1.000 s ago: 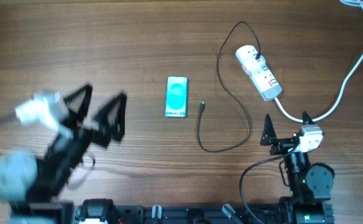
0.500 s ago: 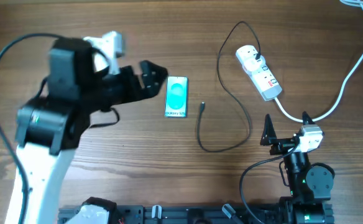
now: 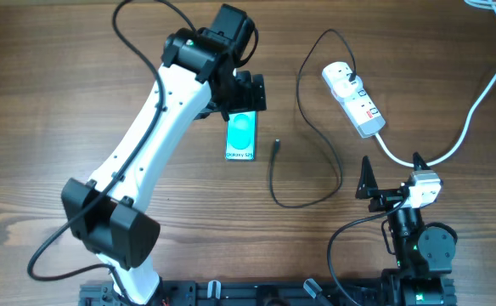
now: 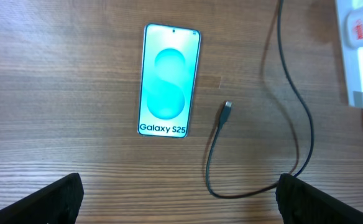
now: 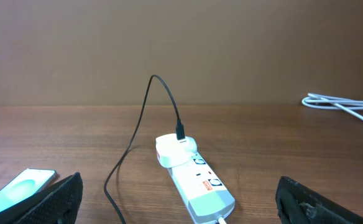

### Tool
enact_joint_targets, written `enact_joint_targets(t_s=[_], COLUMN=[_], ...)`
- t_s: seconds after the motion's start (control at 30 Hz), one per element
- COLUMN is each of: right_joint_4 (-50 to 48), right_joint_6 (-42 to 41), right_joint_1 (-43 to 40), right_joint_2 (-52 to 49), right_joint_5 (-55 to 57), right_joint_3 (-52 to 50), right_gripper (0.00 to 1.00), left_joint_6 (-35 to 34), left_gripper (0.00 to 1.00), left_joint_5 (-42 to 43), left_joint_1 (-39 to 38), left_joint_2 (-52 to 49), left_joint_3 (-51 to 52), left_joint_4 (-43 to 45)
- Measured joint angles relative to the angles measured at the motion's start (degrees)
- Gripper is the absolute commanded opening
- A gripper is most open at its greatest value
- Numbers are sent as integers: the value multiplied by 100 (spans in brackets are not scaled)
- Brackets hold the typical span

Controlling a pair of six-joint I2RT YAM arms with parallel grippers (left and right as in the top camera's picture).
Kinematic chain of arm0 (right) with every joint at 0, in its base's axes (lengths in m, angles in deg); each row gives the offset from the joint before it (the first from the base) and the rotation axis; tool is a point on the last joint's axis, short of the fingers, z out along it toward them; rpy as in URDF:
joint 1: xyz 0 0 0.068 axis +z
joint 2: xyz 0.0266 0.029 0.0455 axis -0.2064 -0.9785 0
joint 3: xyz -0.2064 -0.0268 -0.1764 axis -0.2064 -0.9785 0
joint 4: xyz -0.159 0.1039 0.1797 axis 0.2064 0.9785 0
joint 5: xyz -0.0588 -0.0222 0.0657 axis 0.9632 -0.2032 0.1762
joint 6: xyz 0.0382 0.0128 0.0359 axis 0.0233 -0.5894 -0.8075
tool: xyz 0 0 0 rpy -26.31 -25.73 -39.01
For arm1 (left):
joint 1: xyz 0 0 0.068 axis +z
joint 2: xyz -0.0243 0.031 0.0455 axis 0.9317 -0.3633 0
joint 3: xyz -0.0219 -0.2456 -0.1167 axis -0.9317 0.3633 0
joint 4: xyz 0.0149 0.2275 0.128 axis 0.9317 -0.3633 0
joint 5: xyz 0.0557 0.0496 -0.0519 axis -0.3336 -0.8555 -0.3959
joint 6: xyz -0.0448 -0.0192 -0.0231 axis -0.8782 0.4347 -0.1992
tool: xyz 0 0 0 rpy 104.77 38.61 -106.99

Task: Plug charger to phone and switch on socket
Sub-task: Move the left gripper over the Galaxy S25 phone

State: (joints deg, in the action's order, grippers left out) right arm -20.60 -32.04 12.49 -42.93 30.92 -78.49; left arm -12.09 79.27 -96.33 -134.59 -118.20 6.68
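Phone (image 3: 241,140): a flat rounded rectangle with a glossy cyan-green screen and black lettering along its near short edge. It lies face up on the matte, grained wood table (image 3: 44,76), left of centre. In the overhead view, the white-shelled left arm reaches in from the near left and its black head covers the phone's far edge. The left gripper (image 4: 180,183) hangs over the phone with its jaws spread wide, grasping nothing. Just right of the phone, apart from it, lies the small black tip (image 4: 227,111) of the charger (image 4: 309,130). This thin black cable curls toward the near side, then runs up and loops over into a black plug at the far end of the socket (image 3: 354,99). That unit is a smooth white oblong strip with small red switches, lying at a slant. A thick white cord (image 3: 477,102) leaves its near end and sweeps to the far right corner. The right gripper (image 5: 178,183) sits near the table's front edge, facing the socket, jaws fully released and empty.
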Motion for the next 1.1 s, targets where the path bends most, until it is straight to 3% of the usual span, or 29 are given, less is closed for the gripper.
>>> enact_joint_targets(t_s=[1.1], right_joint_4=[0], right_joint_6=[0], right_joint_1=[0], right_joint_2=[0], right_joint_5=[0], right_joint_3=[0], right_gripper=[100], left_joint_6=[118], left_gripper=[100], left_joint_5=[-310], left_joint_1=[-114], left_joint_2=[-1274], left_joint_3=[715], left_joint_4=[1126])
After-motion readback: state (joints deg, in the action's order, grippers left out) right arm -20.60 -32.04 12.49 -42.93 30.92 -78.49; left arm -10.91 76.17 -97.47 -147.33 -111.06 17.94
